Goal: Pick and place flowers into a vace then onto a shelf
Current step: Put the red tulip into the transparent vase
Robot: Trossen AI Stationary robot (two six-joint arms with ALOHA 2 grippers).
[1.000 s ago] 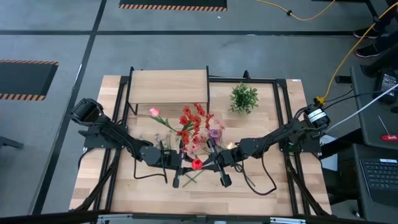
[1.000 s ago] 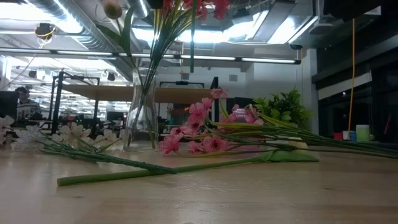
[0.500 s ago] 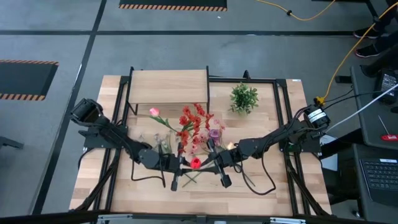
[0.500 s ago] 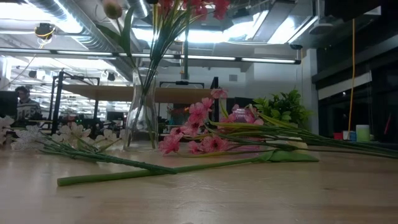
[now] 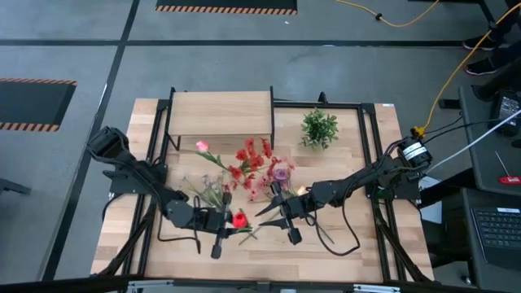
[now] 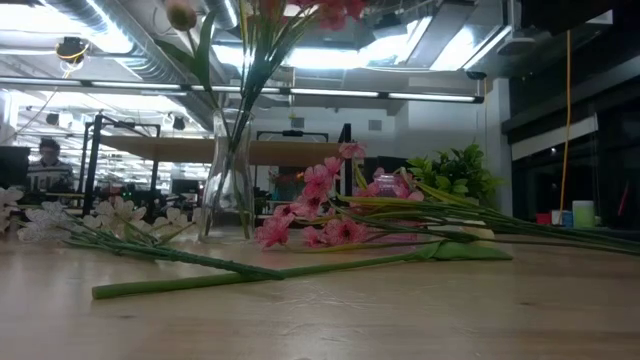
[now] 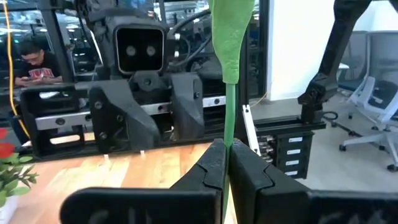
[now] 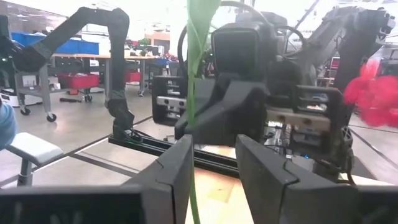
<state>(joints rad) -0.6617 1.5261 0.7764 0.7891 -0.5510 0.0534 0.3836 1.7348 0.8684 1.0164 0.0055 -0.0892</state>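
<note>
A glass vase [image 6: 228,185] holding red flowers [image 5: 252,159] and a pink tulip stands mid-table, in front of the shelf [image 5: 220,114]. More flowers lie on the wood around it: pink blossoms [image 6: 320,205] and pale sprigs [image 6: 110,215]. My left gripper [image 5: 225,220] is shut on a red-blossomed flower [image 5: 238,218] near the table's front. My right gripper [image 5: 271,208] faces it, open. The flower's stem [image 8: 191,93] is beyond the right gripper's fingertips. My left gripper pinches the green stem [image 7: 229,134] of the red flower between its two fingers, below a leaf [image 7: 231,31]. The fingers come in level and lie across the stem, which stands upright in the hold. The flower is clear of the table. My right gripper does not touch the stem.
A bushy green plant [image 5: 319,128] stands at the back right. A long green stem [image 6: 250,272] lies across the near tabletop. A black frame [image 5: 366,122] rims the table.
My left gripper has shut on the red flower's stem and my right gripper has opened. My left gripper has then carried the flower toward the table's left and near edges, away from the right gripper, which has kept its place.
</note>
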